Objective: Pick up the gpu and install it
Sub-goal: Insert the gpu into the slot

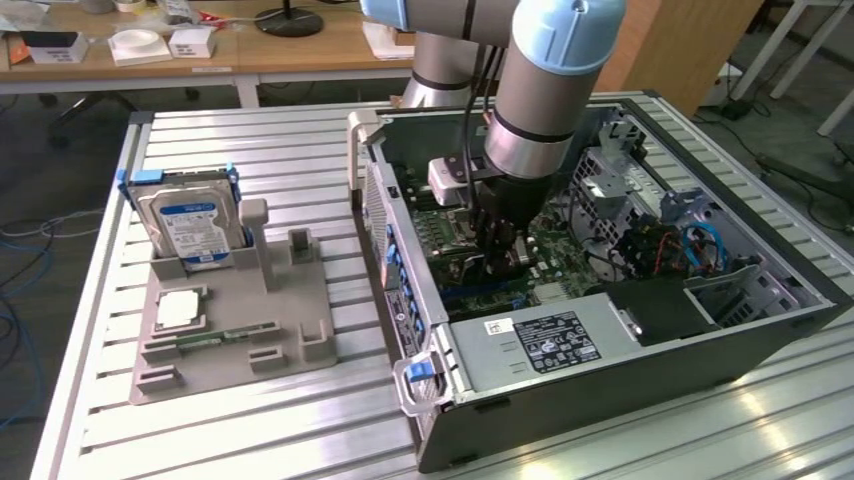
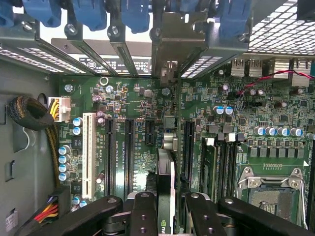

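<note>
While I watch from the exterior view, my arm reaches down into the open case (image 1: 747, 300) lying on the counter (image 1: 240, 140), the gripper (image 1: 497, 262) low over the motherboard (image 1: 561, 265). From the wrist view the fingers (image 2: 142, 216) sit clamped on the gpu (image 2: 166, 191), seen edge-on between them, its metal bracket (image 2: 170, 59) running out toward the rear slot openings at 12 o'clock in that picture. The card's long axis runs from 6 to 12 o'clock there, parallel to the black expansion slots (image 2: 129, 147) on either side, and it seems to hang directly above or already at one slot; I can't tell whether its edge is seated. So the card lies straight below the fingers, aligned with the slot row. Outside the case, at about 9 o'clock in the exterior view, the grey holder (image 1: 227, 330) carries the hard drive (image 1: 187, 225).
</note>
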Motion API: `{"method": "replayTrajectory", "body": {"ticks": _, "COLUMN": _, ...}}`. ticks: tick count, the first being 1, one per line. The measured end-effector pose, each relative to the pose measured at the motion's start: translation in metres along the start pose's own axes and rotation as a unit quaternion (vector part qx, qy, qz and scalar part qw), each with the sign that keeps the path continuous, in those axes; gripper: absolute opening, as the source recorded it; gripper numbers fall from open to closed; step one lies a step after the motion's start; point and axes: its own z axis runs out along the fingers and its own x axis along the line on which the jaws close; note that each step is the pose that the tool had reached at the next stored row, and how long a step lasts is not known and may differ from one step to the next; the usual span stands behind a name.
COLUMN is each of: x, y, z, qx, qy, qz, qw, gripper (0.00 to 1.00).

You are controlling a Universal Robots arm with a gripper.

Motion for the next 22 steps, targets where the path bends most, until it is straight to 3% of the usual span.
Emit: {"method": "replayTrajectory", "body": {"ticks": 22, "x": 0.0000, "y": 0.0000, "z": -0.0016, "qx": 0.0000, "qy": 0.0000, "qz": 0.000, "qw": 1.0000, "gripper": 0.27}}
